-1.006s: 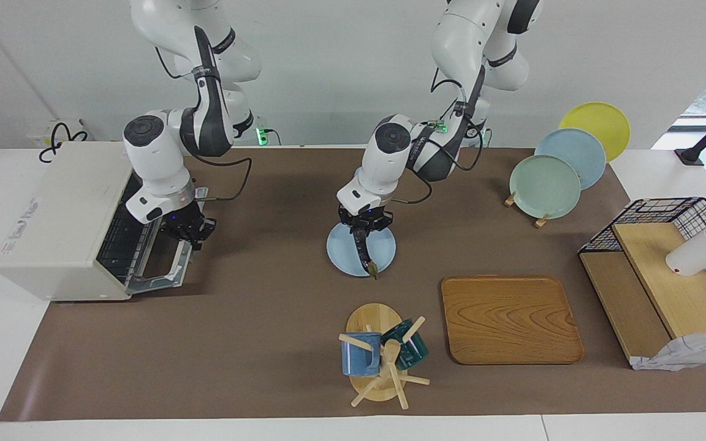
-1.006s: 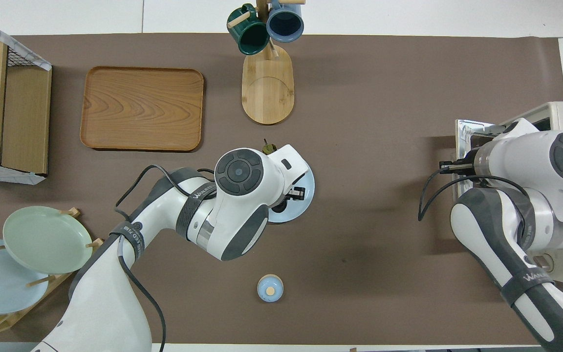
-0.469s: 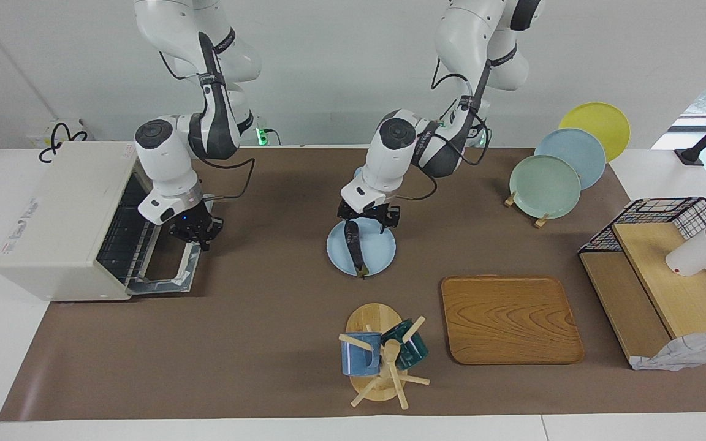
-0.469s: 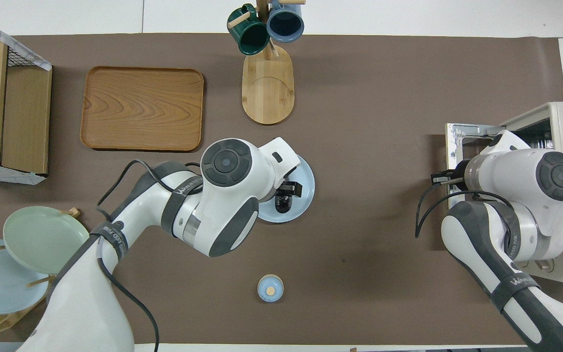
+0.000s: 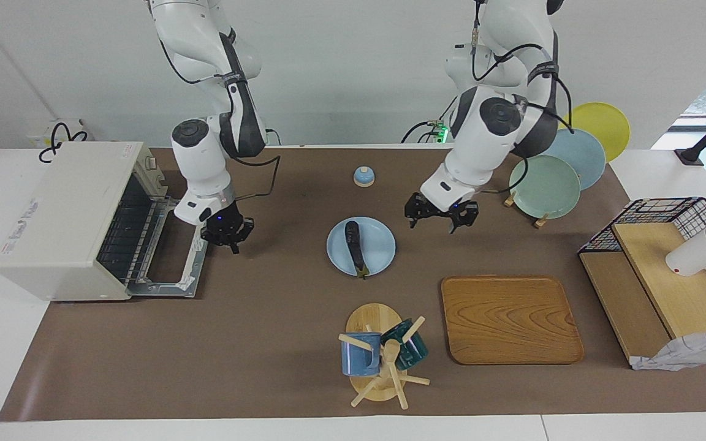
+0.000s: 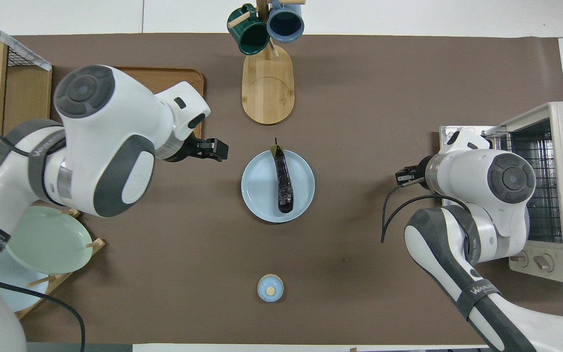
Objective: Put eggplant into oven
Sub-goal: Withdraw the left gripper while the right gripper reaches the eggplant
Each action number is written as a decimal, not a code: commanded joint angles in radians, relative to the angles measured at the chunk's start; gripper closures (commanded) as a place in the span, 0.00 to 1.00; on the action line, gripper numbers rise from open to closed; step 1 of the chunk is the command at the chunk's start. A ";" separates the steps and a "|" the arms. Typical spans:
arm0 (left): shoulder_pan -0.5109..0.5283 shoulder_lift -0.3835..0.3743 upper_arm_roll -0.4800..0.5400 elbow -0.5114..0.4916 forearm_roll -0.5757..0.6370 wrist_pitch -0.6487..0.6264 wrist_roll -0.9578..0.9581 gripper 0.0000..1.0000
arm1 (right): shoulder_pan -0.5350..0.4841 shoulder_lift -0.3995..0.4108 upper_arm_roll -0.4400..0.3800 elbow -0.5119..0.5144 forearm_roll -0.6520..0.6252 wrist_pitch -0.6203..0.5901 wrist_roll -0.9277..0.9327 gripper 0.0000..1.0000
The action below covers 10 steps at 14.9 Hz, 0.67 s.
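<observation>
The dark purple eggplant (image 5: 353, 242) (image 6: 282, 182) lies lengthwise on a light blue plate (image 5: 383, 248) (image 6: 254, 195) in the middle of the mat, and nothing touches it. My left gripper (image 5: 440, 222) (image 6: 215, 149) hangs open and empty over the mat beside the plate, toward the left arm's end. The off-white oven (image 5: 62, 214) (image 6: 562, 161) stands at the right arm's end with its door (image 5: 172, 269) folded down flat and its wire rack showing. My right gripper (image 5: 228, 240) is shut and empty over the mat, just off the open door's edge.
A mug rack (image 5: 377, 352) (image 6: 267, 73) with two mugs and a wooden tray (image 5: 510, 318) lie farther from the robots than the plate. A small blue knobbed lid (image 5: 363, 176) (image 6: 270, 287) sits nearer. Plates on a stand (image 5: 546, 187) and a wire shelf (image 5: 665, 275) fill the left arm's end.
The left gripper let go of the eggplant onto the plate, opened, rose and swung toward its own end. The right gripper drew away from the open oven door.
</observation>
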 commanded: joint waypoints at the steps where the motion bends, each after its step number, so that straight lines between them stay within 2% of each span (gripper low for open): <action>1: 0.110 0.001 -0.007 0.046 0.002 -0.072 0.110 0.00 | 0.062 0.059 0.006 0.188 0.017 -0.148 0.180 1.00; 2: 0.148 -0.003 -0.007 0.052 0.002 -0.086 0.142 0.00 | 0.092 0.079 0.006 0.236 0.005 -0.160 0.244 0.91; 3: 0.191 -0.014 -0.007 0.054 0.002 -0.092 0.172 0.00 | 0.144 0.106 0.004 0.315 0.005 -0.182 0.293 0.74; 4: 0.223 -0.022 -0.007 0.057 0.002 -0.103 0.186 0.00 | 0.193 0.173 0.002 0.430 0.003 -0.242 0.348 0.59; 5: 0.240 -0.028 -0.007 0.060 0.003 -0.110 0.192 0.00 | 0.230 0.264 -0.001 0.589 -0.012 -0.328 0.427 0.58; 7: 0.268 -0.053 -0.001 0.063 0.031 -0.127 0.193 0.00 | 0.338 0.558 0.005 1.054 -0.157 -0.546 0.679 0.60; 8: 0.277 -0.071 -0.001 0.065 0.043 -0.141 0.193 0.00 | 0.374 0.653 0.006 1.193 -0.184 -0.573 0.721 0.63; 10: 0.284 -0.088 0.008 0.091 0.045 -0.190 0.192 0.00 | 0.434 0.680 0.004 1.216 -0.190 -0.564 0.743 0.66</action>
